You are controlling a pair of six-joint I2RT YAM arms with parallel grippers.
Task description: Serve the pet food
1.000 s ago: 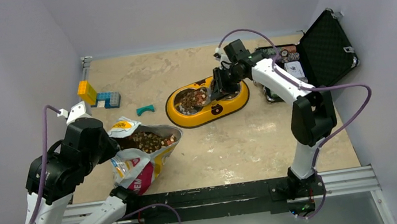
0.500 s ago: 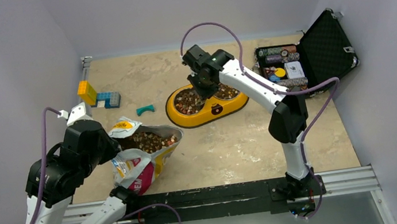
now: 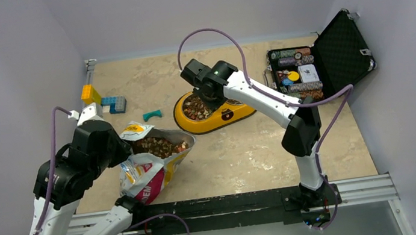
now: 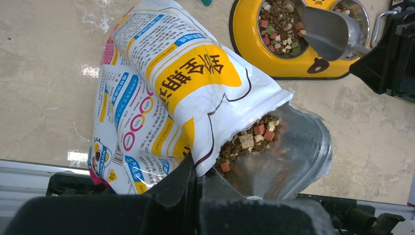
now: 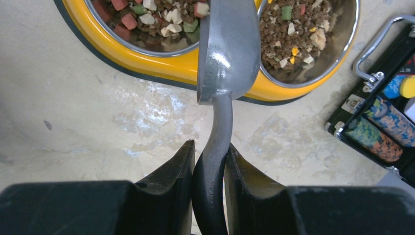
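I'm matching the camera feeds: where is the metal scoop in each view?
Top external: hidden under the right gripper.
Left wrist: metal scoop, top right, over the yellow feeder.
Right wrist: scoop top centre, handle between the jaws.
Shared landmark: the yellow feeder.

The left gripper (image 3: 119, 152) holds the rim of the open food bag (image 3: 144, 183), pet food (image 3: 158, 146) showing at its mouth, while the right gripper (image 3: 208, 97) hangs over the yellow double bowl (image 3: 228, 115), near the open chip case (image 3: 339, 51).
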